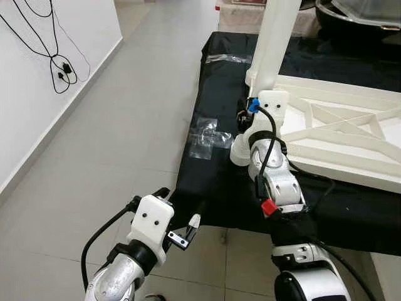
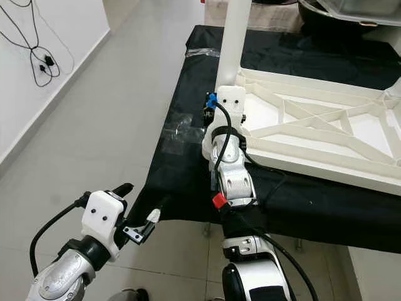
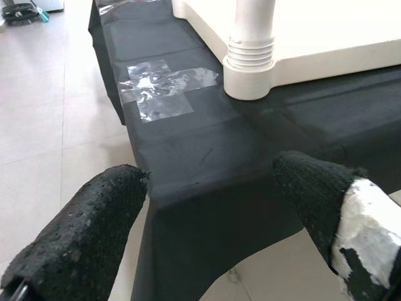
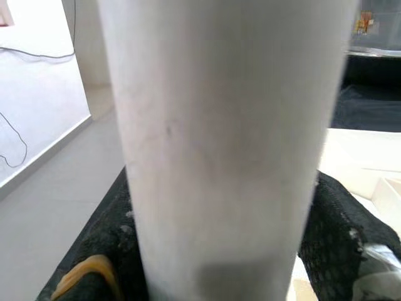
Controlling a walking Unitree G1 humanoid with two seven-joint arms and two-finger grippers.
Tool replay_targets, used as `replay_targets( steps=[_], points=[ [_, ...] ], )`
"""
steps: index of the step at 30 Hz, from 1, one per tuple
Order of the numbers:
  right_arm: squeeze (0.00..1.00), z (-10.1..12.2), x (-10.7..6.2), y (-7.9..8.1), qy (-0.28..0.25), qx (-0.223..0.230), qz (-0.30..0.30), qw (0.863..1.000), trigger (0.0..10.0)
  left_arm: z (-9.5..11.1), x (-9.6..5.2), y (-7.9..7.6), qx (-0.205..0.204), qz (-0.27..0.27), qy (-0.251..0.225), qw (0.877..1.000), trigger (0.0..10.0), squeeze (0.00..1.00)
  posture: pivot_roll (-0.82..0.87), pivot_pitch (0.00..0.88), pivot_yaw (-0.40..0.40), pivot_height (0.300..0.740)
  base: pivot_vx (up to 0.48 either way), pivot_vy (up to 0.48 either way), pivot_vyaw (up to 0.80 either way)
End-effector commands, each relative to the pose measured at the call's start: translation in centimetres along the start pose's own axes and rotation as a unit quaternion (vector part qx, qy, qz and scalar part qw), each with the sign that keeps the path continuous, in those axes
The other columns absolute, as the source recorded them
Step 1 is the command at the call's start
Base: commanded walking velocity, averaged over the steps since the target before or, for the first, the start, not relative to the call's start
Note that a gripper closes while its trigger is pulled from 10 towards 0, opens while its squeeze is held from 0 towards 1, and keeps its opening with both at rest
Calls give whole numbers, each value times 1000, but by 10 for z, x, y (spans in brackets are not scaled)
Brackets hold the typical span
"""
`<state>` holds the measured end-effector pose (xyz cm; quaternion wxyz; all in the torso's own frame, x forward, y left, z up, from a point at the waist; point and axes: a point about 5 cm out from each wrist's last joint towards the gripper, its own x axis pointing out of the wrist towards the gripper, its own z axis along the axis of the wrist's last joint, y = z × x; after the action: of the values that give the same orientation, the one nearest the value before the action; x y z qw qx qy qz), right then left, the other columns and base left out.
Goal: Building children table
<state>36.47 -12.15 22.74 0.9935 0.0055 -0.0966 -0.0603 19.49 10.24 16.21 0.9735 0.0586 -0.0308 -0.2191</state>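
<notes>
**Q:** Status, quick. Where's the table?

**Me:** The white tabletop (image 2: 313,135) lies upside down on the black-covered bench (image 1: 213,169), ribbed underside up. One white leg (image 1: 274,44) stands upright at the near-left corner, seated in its round socket (image 3: 249,75).

**Q:** Your right gripper?

**Me:** My right gripper (image 4: 225,251) is clamped around that leg low down, just above the socket. In the right wrist view a black finger (image 4: 341,232) presses in on each side of the tube.

**Q:** Left one?

**Me:** My left gripper (image 1: 182,229) hangs off the bench's near corner, over the floor (image 1: 125,138), fingers spread, nothing between them. Its wrist view looks across the bench at the socket and some clear tape (image 3: 164,84) stuck on the cloth.

**Q:** Progress?

**Me:** Early, I'd say. One leg is in place, and I can't tell if it's fully tightened. Of the far corners in view, none carries a leg, so those are probably left to do. I can't see any spare legs. After that the table would need flipping upright.
</notes>
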Motion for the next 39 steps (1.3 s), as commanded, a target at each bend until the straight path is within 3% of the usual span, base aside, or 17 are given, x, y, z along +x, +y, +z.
replay_targets(
  steps=[1,15,16,24,25,27,31,39],
  points=[
    [0,0,-1,-8,-9,13,-7,1000,10000,-4,0,-1,2,-3,8,1000,10000,0,123,128,-50,740,0,0,0],
    [0,8,9,-19,-38,23,16,999,10000,-3,0,-2,2,-4,6,1000,10000,0,121,124,-51,740,0,0,0],
    [1000,11,14,-23,-45,21,24,998,10000,-3,0,-2,2,-3,6,1000,10000,0,125,129,-55,740,0,0,0],
    [1000,17,24,-29,-49,20,38,998,10000,-3,0,-2,1,-3,7,1000,10000,0,126,132,-56,740,0,0,0],
    [0,18,25,-28,-49,21,48,997,10000,-3,0,-2,1,-3,7,1000,10000,0,126,133,-56,740,0,0,0],
    [0,19,26,-27,-50,23,57,997,10000,-3,0,-2,1,-3,7,1000,10000,0,126,133,-56,740,0,0,0],
    [0,23,31,-23,-43,69,150,985,10000,-2,0,-2,2,-1,7,1000,10000,0,128,138,-58,740,0,0,0],
    [0,28,41,-40,-50,59,182,980,10000,-2,0,-2,1,0,6,1000,10000,0,127,144,-57,740,0,0,0]
  ],
)
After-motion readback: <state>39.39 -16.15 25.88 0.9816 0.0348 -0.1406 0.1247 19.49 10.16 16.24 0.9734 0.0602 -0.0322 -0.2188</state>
